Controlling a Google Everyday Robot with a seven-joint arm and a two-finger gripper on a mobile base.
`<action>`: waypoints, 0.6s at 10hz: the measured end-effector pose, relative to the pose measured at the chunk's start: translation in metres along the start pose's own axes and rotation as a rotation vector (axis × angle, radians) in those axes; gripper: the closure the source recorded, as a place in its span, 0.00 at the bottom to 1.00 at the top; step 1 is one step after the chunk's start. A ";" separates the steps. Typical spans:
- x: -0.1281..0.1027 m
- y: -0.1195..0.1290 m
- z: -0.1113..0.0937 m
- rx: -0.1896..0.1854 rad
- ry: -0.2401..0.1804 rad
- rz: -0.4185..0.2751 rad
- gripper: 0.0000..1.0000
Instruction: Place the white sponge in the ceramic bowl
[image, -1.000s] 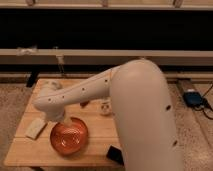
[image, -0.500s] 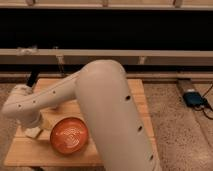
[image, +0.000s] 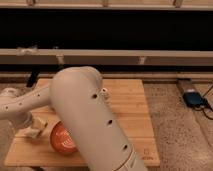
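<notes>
The orange-red ceramic bowl sits on the front left of the wooden table; my arm hides its right half. The white sponge lies flat on the table just left of the bowl. My white arm sweeps across the table to the left and bends down at the wrist. My gripper is at the sponge's upper edge, right over it, and sticks out past the wrist.
A small whitish cup peeks out behind my arm at the table's middle. A dark device with a cable lies on the floor to the right. A long bench and dark wall run behind the table.
My arm has swung further left and closer to the camera, covering more of the bowl. The gripper end has come down onto the sponge's spot.
</notes>
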 end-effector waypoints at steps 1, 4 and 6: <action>0.003 -0.002 0.006 -0.008 0.000 0.003 0.20; 0.012 -0.003 0.020 -0.030 0.010 0.013 0.42; 0.016 0.001 0.023 -0.039 0.016 0.025 0.59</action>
